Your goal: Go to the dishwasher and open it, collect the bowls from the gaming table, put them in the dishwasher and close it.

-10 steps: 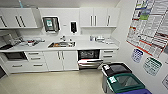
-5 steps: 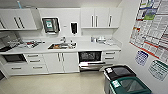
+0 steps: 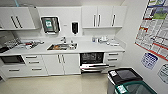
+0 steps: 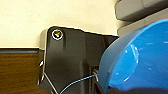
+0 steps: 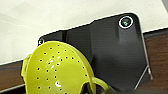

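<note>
A: What has changed since a moment ago?

B: Very little. The whole kitchen sits slightly lower and nearer in the head view, so the camera has moved; nothing in the room has.

A: Start with the big things.

B: A white counter (image 3: 97,47) runs the width of the wall, wall cabinets (image 3: 103,16) above, a steel sink (image 3: 62,46) set in its middle. Under the counter, right of the sink, is the dishwasher (image 3: 92,61). Its door is dropped part-way open, the steel front tilted out towards the room with the dark inside showing above it. Its long axis runs along the cabinet line and the opening faces the camera. Two lidded bins (image 3: 125,77) stand in the near right corner by a wall of posters (image 3: 153,27).

A: And the bowls?

B: The blue bowl (image 4: 140,60) looms large in the left wrist view, hollow side showing. The yellow bowl (image 5: 58,68), dotted with small holes, shows in the right wrist view, rounded outer side to the camera.

A: Are the grippers closed on them?

B: I cannot tell; the fingers are not clear in either wrist view.
</note>
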